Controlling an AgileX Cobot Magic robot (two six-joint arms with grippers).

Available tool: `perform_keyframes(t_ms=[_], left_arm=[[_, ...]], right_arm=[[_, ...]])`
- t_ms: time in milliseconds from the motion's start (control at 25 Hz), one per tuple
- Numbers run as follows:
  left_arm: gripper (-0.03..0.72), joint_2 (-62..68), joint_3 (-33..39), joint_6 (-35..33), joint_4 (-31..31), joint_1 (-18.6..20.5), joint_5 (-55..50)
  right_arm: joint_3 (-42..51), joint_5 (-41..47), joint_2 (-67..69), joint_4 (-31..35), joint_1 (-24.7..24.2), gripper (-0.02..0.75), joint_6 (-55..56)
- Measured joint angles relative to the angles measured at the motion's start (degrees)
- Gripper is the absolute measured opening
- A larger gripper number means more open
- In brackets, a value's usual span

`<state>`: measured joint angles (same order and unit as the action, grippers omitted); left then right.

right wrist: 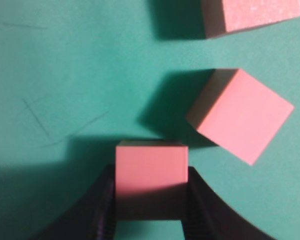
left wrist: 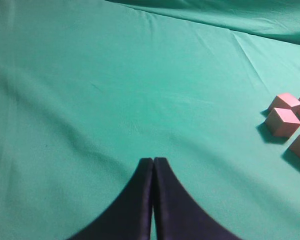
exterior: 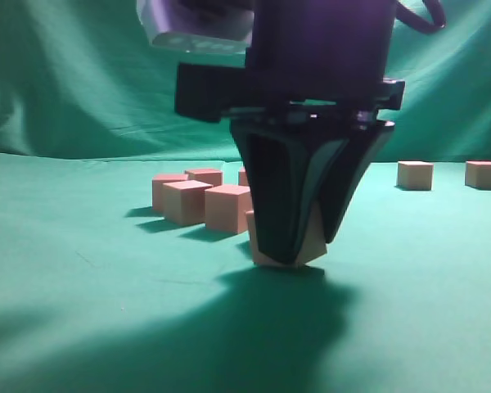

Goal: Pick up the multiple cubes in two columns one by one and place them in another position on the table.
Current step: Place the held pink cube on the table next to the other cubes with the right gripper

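Sitting between the right gripper's (right wrist: 150, 200) fingers (right wrist: 104, 210), a cube (right wrist: 150, 175) is clamped tight.

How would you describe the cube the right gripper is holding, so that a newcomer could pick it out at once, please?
Start at the big black right gripper in the middle of the green table. The held cube sits between its fingers, just in front of the cluster of cubes. Unlike its neighbours, it is clamped on two sides and looks tipped, one bottom corner lifted.
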<state>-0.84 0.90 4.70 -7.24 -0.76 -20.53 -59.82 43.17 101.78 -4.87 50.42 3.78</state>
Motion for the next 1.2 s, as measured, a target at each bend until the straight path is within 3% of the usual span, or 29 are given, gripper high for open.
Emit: perform_keyframes(t_ms=[1200], left_arm=[[0.0,0.0,0.0,0.0,0.0,0.0,0.0]], right_arm=[[0.0,-1.2,0.8,-1.1,0.0,0.269,0.5]])
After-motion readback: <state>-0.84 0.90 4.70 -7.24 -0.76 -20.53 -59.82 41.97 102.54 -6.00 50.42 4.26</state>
